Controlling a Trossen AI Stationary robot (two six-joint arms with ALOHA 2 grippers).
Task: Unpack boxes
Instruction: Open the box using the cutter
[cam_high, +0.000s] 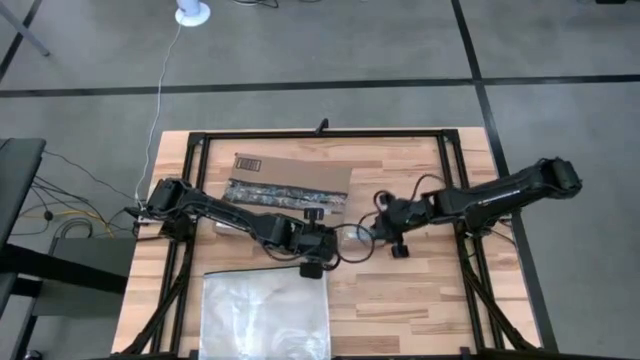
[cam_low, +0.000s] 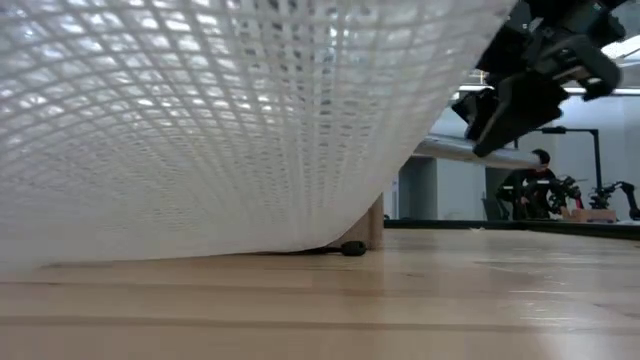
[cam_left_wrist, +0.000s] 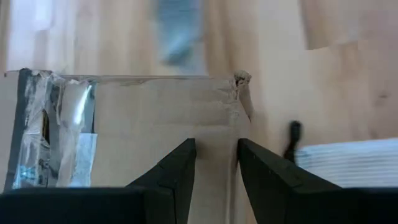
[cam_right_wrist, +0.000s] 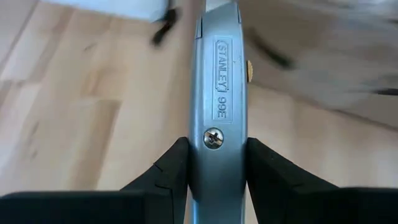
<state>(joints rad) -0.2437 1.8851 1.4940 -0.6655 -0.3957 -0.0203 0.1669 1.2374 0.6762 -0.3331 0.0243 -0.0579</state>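
The brown cardboard box (cam_high: 290, 170) lies flat at the table's far middle, a dark tape strip along its near side. In the left wrist view, cardboard (cam_left_wrist: 149, 124) with clear tape fills the space behind my left gripper (cam_left_wrist: 216, 163). This gripper is open, with its fingertips over the cardboard near its corner. In the high view my left gripper (cam_high: 314, 260) is at the table's middle. Just to its right, my right gripper (cam_high: 380, 228) is shut on a silver utility knife (cam_right_wrist: 217, 74). My right gripper pinches the knife's body by its two narrow edges, beside the screw (cam_right_wrist: 213, 138), with the printed flat side facing the wrist camera. The fingers lie along the knife. The knife (cam_low: 470, 150) is lifted clear of the table, roughly level, and sticks out toward my left gripper. Whether my left gripper touches the cardboard, I cannot tell.
A clear plastic zip bag (cam_high: 265, 315) lies at the near edge, close below my left gripper, and fills most of the low view (cam_low: 200, 120). A small black piece (cam_low: 350, 248) lies on the wood beside it. Bare wood (cam_high: 430, 300) shows at the near right.
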